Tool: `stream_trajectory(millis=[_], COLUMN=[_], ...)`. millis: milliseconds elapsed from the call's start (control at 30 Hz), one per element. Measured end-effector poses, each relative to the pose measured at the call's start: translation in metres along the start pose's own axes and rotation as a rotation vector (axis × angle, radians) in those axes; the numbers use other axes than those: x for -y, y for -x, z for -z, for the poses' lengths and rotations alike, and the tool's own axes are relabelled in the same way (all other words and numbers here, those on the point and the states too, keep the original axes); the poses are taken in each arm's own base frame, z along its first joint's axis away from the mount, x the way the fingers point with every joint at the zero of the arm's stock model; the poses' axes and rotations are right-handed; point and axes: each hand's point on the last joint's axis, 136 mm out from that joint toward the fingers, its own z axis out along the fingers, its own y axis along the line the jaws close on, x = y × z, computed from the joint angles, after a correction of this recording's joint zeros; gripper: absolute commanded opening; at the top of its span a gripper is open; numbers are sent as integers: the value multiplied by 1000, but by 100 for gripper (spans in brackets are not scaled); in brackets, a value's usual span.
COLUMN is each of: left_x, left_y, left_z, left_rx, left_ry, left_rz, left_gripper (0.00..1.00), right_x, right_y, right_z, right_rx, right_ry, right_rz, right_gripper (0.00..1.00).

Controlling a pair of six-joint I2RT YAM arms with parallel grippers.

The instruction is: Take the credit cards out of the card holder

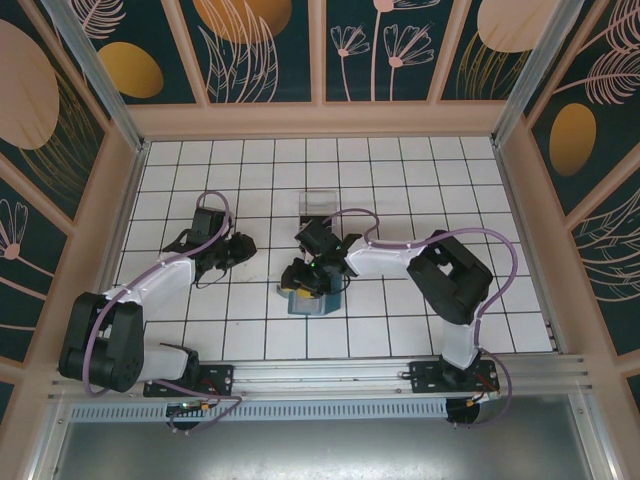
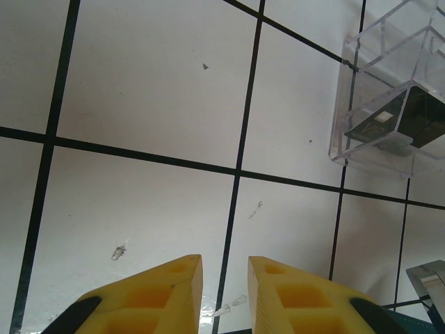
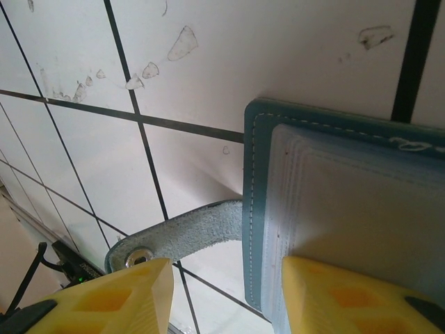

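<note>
Holder [image 3: 348, 188]: slate-blue, flat on the table [image 1: 400, 180], mid-width, toward the near edge; strap [image 3: 181, 235] with snap juts from its side.
Right gripper [image 3: 226, 299]: half open, empty, one finger [image 3: 348, 299] over the holder's edge.
Left gripper [image 2: 226, 292]: narrowly parted, empty, over bare tile.
Tray [image 2: 348, 104]: clear, contains dark card [image 2: 421, 111].

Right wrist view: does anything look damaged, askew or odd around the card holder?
Only minor things. The card holder lies with its snap strap unfastened and splayed out onto the white tiles. The tiles carry scuffs or flaked patches further out. Nothing looks spilled. The right claw hangs open over the holder's edge.
</note>
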Motion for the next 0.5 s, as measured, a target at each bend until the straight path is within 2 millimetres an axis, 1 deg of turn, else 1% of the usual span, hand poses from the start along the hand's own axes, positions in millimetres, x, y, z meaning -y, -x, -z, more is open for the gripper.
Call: stream_trajectory(millis=[233,500], left_x=[0,0], left_y=[-1,-2], left_z=[-1,-1], left_rx=[-8,-11], left_ry=[-3,-5], left_rz=[1,2], left_gripper=[25,25], right_x=[4,11], right_y=[0,0], right_z=[4,6], right_rx=[15,31], right_ry=[-21,-55], right_rz=[-5,-10], right_gripper=[51,51])
